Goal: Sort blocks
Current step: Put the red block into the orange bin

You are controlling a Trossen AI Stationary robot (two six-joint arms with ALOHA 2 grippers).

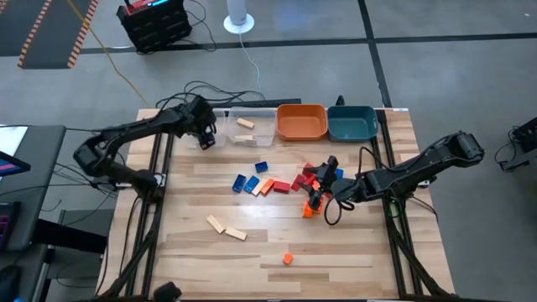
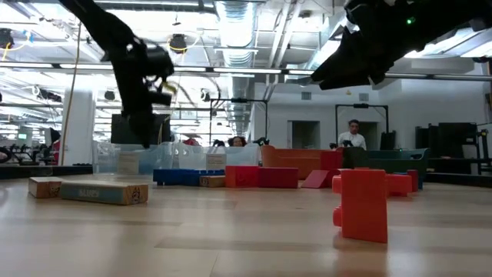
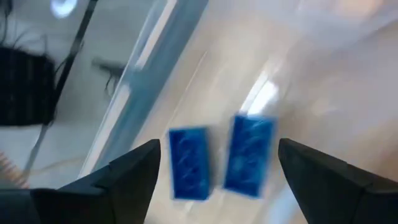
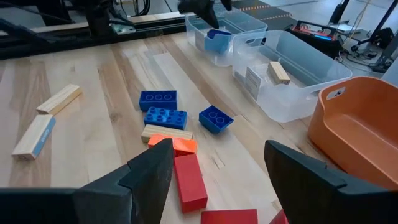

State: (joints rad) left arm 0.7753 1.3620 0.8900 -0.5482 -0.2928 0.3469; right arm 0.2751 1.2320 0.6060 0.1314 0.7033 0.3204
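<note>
My left gripper (image 1: 205, 138) hangs open and empty over the leftmost clear bin (image 4: 214, 46). Two blue blocks (image 3: 249, 155) lie on that bin's floor, seen between its fingers. My right gripper (image 1: 323, 180) is open and empty above a cluster of red and orange blocks (image 1: 309, 174) right of the table's middle. Left of it lie a red block (image 4: 188, 180), an orange block (image 4: 174, 144), a tan block (image 4: 165, 132) and three blue blocks (image 4: 165, 117) on the wood. Two tan blocks (image 1: 226, 228) lie toward the near left, and a small orange block (image 1: 288, 259) near the front.
Along the far edge stand a second clear bin (image 1: 252, 126) holding tan blocks (image 1: 245, 123), an orange bin (image 1: 302, 122) and a teal bin (image 1: 352, 123). The small orange block (image 2: 363, 204) stands close to the low camera. People show in the room behind.
</note>
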